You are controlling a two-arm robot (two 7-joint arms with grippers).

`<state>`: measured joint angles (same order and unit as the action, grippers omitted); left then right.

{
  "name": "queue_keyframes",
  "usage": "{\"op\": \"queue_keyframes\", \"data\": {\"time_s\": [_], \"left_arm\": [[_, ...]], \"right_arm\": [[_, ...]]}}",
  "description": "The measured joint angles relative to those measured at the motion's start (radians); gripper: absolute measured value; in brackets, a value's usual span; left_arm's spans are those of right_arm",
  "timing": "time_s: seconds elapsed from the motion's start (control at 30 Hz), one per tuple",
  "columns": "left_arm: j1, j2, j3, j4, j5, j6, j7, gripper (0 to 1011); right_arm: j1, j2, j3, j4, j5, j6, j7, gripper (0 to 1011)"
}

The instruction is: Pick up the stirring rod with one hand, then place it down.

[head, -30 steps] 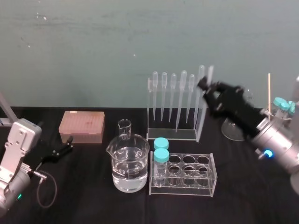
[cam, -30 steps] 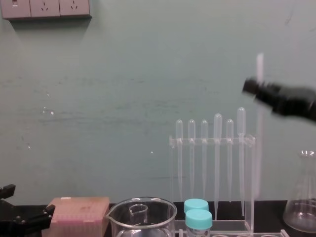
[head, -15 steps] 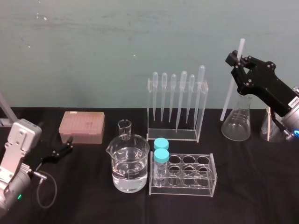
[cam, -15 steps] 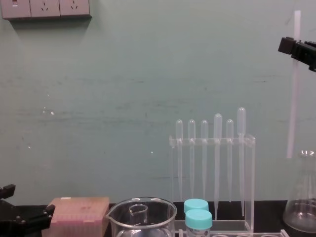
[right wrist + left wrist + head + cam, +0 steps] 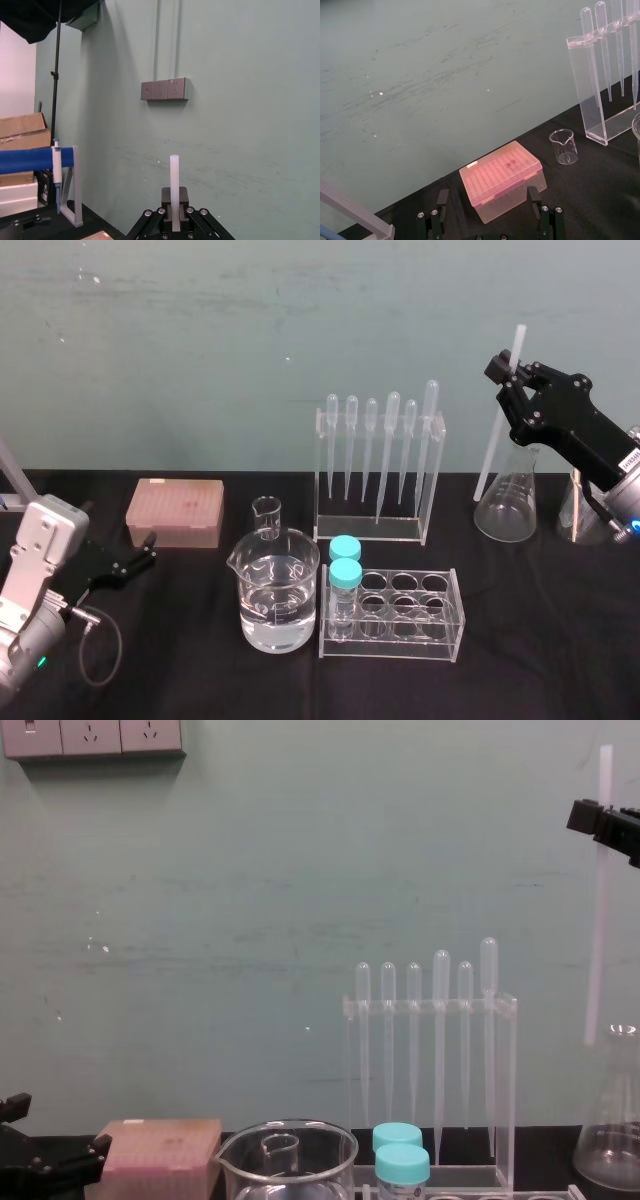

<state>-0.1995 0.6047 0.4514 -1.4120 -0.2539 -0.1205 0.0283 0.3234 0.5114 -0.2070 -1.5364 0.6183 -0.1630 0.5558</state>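
Observation:
The stirring rod (image 5: 493, 445) is a thin translucent-white stick, held nearly upright high above the table's right side. My right gripper (image 5: 508, 372) is shut on its upper part, and a short piece sticks out above the jaws. In the chest view the stirring rod (image 5: 600, 920) hangs down from the right gripper (image 5: 592, 820), its lower end level with the neck of a glass flask (image 5: 612, 1130). In the right wrist view the stirring rod (image 5: 174, 177) rises between the black jaws. My left gripper (image 5: 132, 562) rests open, low at the far left.
A clear pipette rack (image 5: 378, 465) stands at the back centre. In front of it are a water-filled beaker (image 5: 277, 595), a small beaker (image 5: 266, 517) and a tube rack (image 5: 392, 612) with two blue-capped tubes. A pink tip box (image 5: 175, 512) sits left. The flask (image 5: 508, 505) stands right.
My right arm swung up and to the right with the rod, from beside the pipette rack to over the flask. It has barely moved in the last half second.

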Motion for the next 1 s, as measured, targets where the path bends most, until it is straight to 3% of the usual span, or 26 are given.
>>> {"op": "queue_keyframes", "data": {"time_s": [1.0], "left_arm": [[0.000, 0.000, 0.000, 0.000, 0.000, 0.000, 0.000, 1000]], "right_arm": [[0.000, 0.001, -0.006, 0.009, 0.002, 0.008, -0.001, 72]]}}
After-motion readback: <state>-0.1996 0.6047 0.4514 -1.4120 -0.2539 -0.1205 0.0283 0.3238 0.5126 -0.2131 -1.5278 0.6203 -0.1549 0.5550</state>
